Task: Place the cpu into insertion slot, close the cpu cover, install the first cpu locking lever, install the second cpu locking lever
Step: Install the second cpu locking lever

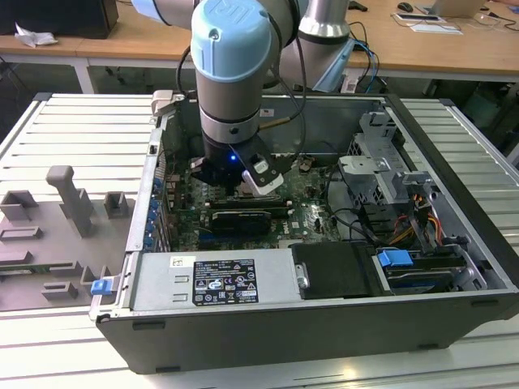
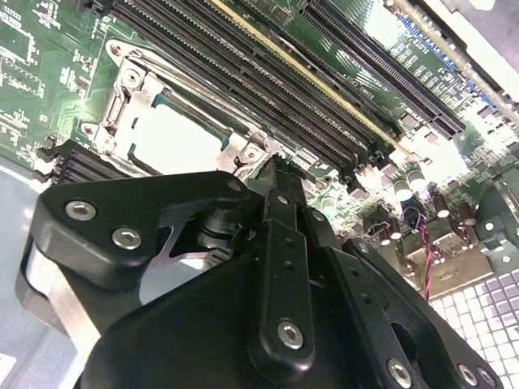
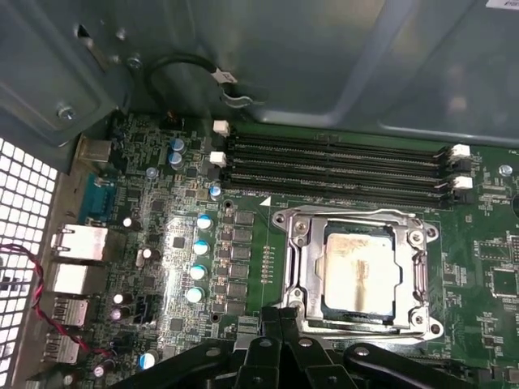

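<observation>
Four long black memory slots (image 3: 340,166) ran along one edge of the insertion slot (image 3: 359,271), close beside it, and a column of blue-topped capacitors (image 3: 197,259) stood off another edge with bare green board between. Seated in the slot lay the cpu (image 3: 357,271), pale top up, with the cpu cover (image 3: 302,267) folded down flat around it. My arm reached steeply down into the open computer case (image 1: 454,267), over the motherboard. My gripper (image 2: 276,174) sat just beside the slot's near rim, fingers pressed together and grasping nothing.
</observation>
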Action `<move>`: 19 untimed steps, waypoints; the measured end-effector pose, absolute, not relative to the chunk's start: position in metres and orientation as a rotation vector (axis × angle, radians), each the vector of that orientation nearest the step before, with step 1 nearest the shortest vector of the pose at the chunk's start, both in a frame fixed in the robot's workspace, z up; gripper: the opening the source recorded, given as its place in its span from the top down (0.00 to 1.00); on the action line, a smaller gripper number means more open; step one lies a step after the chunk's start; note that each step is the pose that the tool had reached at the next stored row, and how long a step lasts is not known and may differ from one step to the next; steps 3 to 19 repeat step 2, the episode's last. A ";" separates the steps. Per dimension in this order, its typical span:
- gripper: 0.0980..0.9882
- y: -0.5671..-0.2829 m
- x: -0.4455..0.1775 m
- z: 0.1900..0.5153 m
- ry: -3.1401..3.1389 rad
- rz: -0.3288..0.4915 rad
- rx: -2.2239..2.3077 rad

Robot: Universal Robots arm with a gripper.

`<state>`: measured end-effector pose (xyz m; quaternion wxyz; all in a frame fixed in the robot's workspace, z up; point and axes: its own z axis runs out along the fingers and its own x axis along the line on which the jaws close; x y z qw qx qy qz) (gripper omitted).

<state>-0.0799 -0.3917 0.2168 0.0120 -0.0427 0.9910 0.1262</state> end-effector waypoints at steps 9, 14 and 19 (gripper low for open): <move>0.99 -0.392 -0.080 0.217 3.090 0.393 -0.133; 0.99 -0.392 -0.080 0.217 3.090 0.393 -0.133; 0.99 -0.392 -0.080 0.217 3.090 0.393 -0.133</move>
